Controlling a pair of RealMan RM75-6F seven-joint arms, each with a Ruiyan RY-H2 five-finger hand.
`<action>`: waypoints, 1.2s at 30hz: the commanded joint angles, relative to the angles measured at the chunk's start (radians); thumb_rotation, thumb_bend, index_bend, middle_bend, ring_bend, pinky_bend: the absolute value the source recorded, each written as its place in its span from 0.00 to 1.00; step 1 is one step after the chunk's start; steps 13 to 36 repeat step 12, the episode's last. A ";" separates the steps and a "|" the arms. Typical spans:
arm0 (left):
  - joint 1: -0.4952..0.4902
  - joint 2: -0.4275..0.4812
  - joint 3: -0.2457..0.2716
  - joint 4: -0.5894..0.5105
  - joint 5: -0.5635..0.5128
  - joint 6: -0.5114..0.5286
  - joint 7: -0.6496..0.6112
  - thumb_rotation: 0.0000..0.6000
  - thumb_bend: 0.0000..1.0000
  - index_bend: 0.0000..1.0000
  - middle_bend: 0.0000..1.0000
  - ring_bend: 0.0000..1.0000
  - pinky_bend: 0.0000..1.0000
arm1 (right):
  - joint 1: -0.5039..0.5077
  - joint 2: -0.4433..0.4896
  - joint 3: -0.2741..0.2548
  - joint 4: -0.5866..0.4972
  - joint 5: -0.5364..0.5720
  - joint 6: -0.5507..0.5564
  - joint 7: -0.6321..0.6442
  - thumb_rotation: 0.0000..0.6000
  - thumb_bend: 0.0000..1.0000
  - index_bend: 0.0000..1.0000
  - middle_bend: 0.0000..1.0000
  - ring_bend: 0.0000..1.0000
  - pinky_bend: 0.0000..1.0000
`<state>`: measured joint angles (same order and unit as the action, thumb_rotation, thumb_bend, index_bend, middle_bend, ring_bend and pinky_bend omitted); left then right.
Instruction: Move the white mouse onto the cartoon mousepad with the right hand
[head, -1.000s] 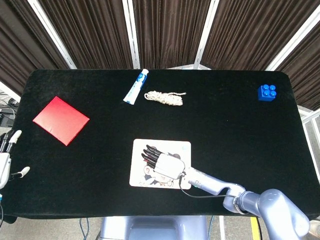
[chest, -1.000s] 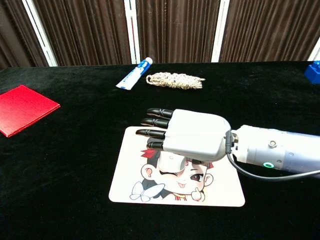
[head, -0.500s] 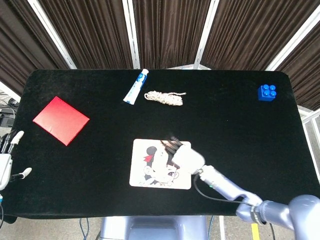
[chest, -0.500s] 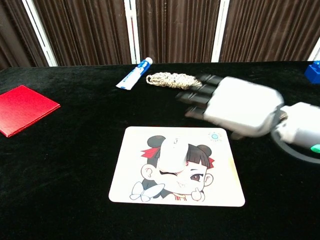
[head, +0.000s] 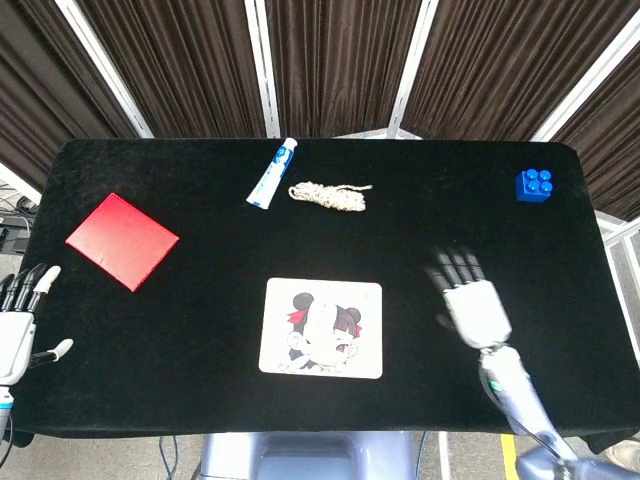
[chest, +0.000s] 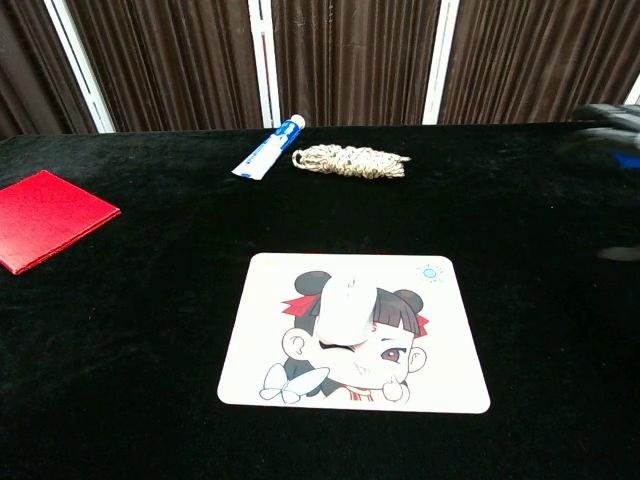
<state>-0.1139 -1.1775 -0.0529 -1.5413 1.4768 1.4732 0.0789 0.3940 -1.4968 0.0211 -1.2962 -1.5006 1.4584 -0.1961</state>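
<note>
The white mouse (head: 321, 327) (chest: 345, 308) lies on the cartoon mousepad (head: 350, 348) (chest: 440, 370), over the drawn face, with nothing touching it. My right hand (head: 468, 298) hovers to the right of the pad, blurred by motion, its fingers spread and nothing in it. In the chest view only a blurred trace of it shows at the right edge. My left hand (head: 20, 320) hangs off the table's left edge with its fingers apart and empty.
A red square pad (head: 122, 240) (chest: 40, 217) lies at the left. A toothpaste tube (head: 272, 173) (chest: 268, 147) and a coil of rope (head: 329, 195) (chest: 350, 160) sit at the back middle. A blue brick (head: 535, 185) stands at the back right.
My right hand lifted off the mouse and swung right, away from the pad. The mouse stays on the pad. The left hand shifted slightly.
</note>
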 joint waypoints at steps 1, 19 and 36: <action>0.001 -0.021 0.008 0.022 0.016 0.007 0.002 1.00 0.13 0.00 0.00 0.00 0.00 | -0.123 0.036 -0.023 0.051 0.050 0.088 0.143 1.00 0.11 0.15 0.00 0.00 0.00; 0.003 -0.062 0.024 0.069 0.047 0.019 0.026 1.00 0.13 0.00 0.00 0.00 0.00 | -0.198 0.077 -0.033 0.070 0.113 0.027 0.234 1.00 0.10 0.04 0.00 0.00 0.00; 0.003 -0.062 0.024 0.069 0.047 0.019 0.026 1.00 0.13 0.00 0.00 0.00 0.00 | -0.198 0.077 -0.033 0.070 0.113 0.027 0.234 1.00 0.10 0.04 0.00 0.00 0.00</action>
